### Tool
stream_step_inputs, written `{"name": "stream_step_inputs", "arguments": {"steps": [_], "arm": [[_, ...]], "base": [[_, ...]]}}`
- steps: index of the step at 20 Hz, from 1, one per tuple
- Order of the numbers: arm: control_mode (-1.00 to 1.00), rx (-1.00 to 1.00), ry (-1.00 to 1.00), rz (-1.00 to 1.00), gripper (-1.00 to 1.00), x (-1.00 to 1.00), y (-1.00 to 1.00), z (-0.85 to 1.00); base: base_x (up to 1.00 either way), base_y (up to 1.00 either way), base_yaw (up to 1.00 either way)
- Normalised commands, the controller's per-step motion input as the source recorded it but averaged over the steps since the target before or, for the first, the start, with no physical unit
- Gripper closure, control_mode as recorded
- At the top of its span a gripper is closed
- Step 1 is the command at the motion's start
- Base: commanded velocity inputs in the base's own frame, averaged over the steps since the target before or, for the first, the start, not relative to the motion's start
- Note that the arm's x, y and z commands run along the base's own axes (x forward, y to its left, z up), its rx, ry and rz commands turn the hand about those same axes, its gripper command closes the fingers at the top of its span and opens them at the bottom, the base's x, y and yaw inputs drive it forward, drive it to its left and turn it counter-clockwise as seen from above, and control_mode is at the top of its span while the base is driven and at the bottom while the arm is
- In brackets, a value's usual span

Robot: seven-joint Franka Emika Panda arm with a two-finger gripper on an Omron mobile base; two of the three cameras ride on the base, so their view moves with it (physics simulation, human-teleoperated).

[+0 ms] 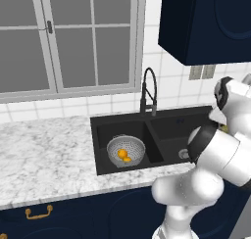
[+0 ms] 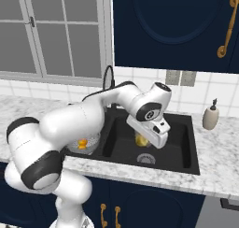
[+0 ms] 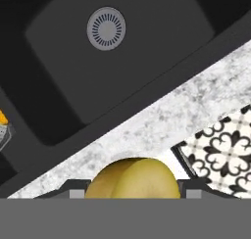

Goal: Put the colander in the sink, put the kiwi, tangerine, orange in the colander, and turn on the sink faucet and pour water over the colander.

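Fingers (image 3: pixel 131 194) clenched on a round, dull yellow-brown fruit (image 3: pixel 131 178), judged to be the kiwi: it sits squarely between the two dark pads (image 3: pixel 73 194), jaws part-way apart around its widest girth. In the right base view the same fruit (image 2: pixel 141 139) hangs under the white hand over the right basin, clear of the floor of the black rectangular double-basin sink (image 2: pixel 177 152).

Handling, judged: small, light, skin slightly yielding; a firm squeeze would bruise it, a slack one could let it roll out, since it is rounded. Hold across the middle, as now, looks sound.

Below the fruit, in the hand view: speckled grey-white marble worktop (image 3: pixel 196 106), front edge strip, then the right basin with its round silver drain (image 3: pixel 106 28).

Grey metal perforated colander (image 1: pixel 126 152) rests in the left basin, toward its front edge. Two orange fruits (image 1: pixel 123 155) lie in it, touching each other; I cannot tell which is the tangerine and which the orange. Colander is light and stiff, wide-mouthed, so a drop from just above the rim should land inside.

Tall black gooseneck faucet (image 1: pixel 149 91) stands at the back edge of the sink, between the basins. No stream seen. Beige soap dispenser bottle (image 2: pixel 210 115) on the worktop at the sink's back right corner.
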Motion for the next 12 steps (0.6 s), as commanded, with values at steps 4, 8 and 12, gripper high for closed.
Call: {"name": "stream_step_inputs", "arguments": {"steps": [4,8,12], "arm": [[-1.00,0.00,0.00,0.11,1.00,-0.44,0.69,0.54],[-1.00,0.00,-0.01,0.13,1.00,-0.17,0.82,0.44],[-1.00,0.00,-0.01,0.13,1.00,-0.06,0.88,0.36]], "base": [[0.00,0.00,0.00],[0.00,0.00,0.00],[0.00,0.00,0.00]]}}
